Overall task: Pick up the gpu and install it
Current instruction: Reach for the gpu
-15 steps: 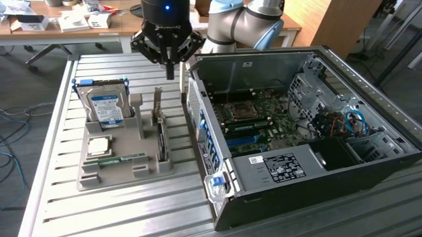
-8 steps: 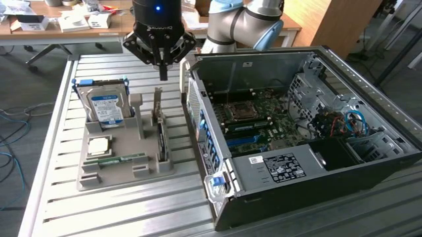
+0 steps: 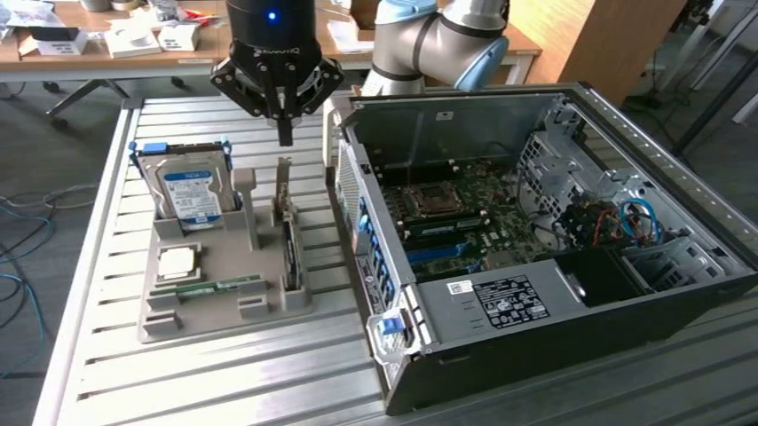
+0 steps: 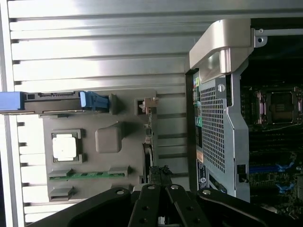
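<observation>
Fingers pressed together, empty, above gpu

The tool hovers over the gpu standing on edge in the grey holder beside the case.

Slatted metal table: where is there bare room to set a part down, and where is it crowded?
Free: the slatted metal table in front of the grey plastic holder tray, toward the exterior view's bottom. Crowded: the strip between the upright dark gpu card and the open black computer case.
</observation>
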{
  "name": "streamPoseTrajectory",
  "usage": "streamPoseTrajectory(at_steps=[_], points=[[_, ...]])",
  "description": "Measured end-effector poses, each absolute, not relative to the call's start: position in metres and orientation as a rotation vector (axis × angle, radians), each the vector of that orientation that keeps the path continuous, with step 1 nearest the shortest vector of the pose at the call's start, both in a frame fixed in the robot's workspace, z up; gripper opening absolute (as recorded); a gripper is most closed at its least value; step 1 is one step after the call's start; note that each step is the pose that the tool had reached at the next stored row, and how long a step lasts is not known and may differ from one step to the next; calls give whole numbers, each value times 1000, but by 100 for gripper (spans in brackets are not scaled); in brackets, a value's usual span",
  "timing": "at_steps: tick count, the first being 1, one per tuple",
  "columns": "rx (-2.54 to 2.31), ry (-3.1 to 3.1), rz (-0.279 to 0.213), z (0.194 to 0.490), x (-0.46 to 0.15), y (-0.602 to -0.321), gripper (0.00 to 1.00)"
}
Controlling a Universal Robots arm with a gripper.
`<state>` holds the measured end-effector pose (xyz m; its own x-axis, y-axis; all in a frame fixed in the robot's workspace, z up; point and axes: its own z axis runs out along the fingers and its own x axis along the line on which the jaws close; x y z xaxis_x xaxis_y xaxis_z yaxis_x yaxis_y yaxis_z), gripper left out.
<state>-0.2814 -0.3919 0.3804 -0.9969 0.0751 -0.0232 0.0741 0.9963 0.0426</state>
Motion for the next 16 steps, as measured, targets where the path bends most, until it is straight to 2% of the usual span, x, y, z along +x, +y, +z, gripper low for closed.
streamPoseTrajectory(at_steps=[16], points=[[117,3114,64,380,-287,-395,11]])
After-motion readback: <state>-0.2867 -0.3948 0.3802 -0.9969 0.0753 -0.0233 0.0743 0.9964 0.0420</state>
